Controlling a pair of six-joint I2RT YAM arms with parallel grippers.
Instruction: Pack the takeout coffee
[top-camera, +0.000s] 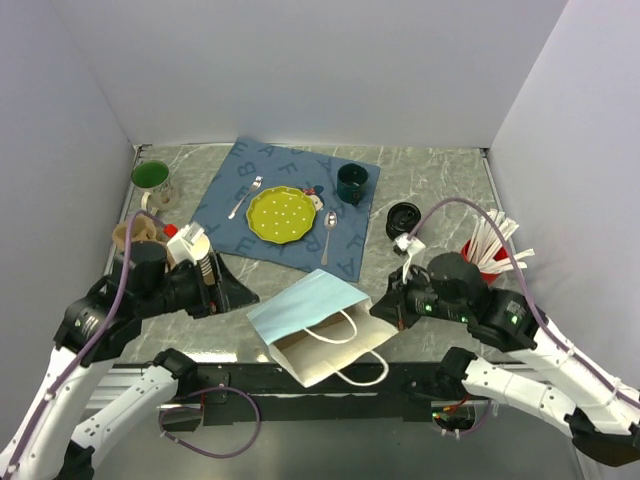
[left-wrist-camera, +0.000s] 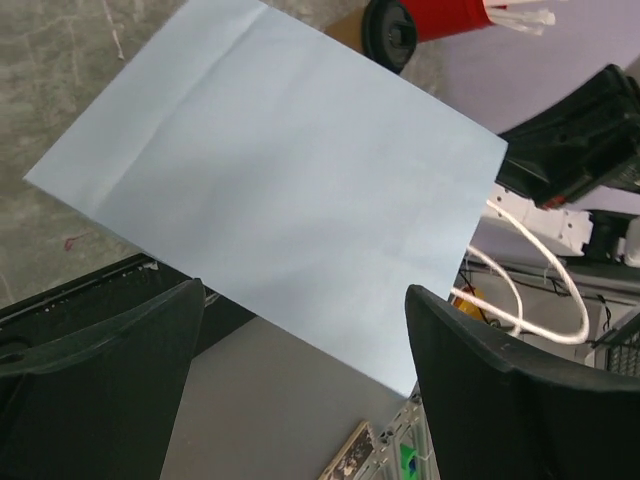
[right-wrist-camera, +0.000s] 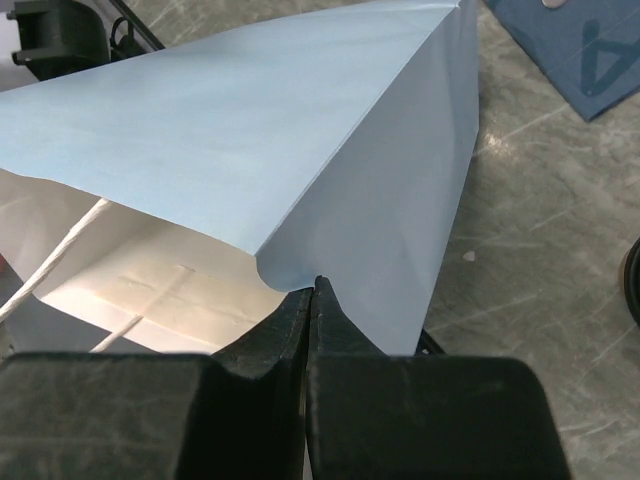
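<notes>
Takeout coffee (top-camera: 402, 217), a small brown paper cup under a round black plastic lid, stood on the grey marbled table (top-camera: 440, 170), between a blue lettered placemat (top-camera: 235, 190) and a red holder of white straws (top-camera: 490, 250), apart from the bag. That light blue paper bag with white cord handles (top-camera: 305, 310) was held up in the air, tipped with its mouth toward the arm bases. The right gripper (right-wrist-camera: 312, 290) was clenched on the rim of the bag's mouth. The left gripper (left-wrist-camera: 300, 300) hung beside the bag, fingers spread, grasping nothing.
</notes>
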